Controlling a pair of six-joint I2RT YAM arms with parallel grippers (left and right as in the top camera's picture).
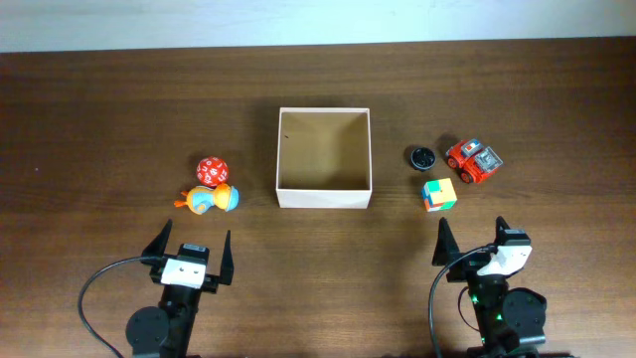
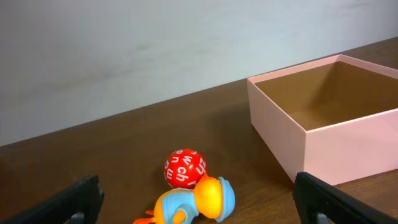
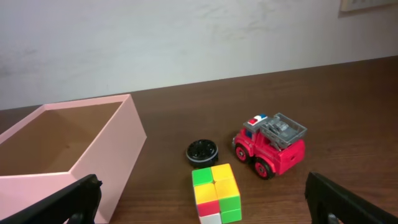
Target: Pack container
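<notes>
The container [image 1: 324,196], a square open box with light pink walls and a tan inside, sits mid-table and is empty; it also shows in the left wrist view [image 2: 323,143] and the right wrist view [image 3: 106,155]. Left of it lie a red ball with white letters [image 1: 211,170] [image 2: 185,168] and an orange-and-blue duck toy [image 1: 209,199] [image 2: 196,200]. Right of it are a small black disc [image 1: 423,157] [image 3: 203,152], a red toy truck [image 1: 473,161] [image 3: 270,146] and a multicoloured cube [image 1: 438,194] [image 3: 216,194]. My left gripper [image 1: 189,247] [image 2: 199,218] and right gripper [image 1: 472,239] [image 3: 205,218] are open and empty, near the front edge.
The dark wooden table [image 1: 99,119] runs to a pale wall at the back. Black cables loop beside each arm base at the front edge.
</notes>
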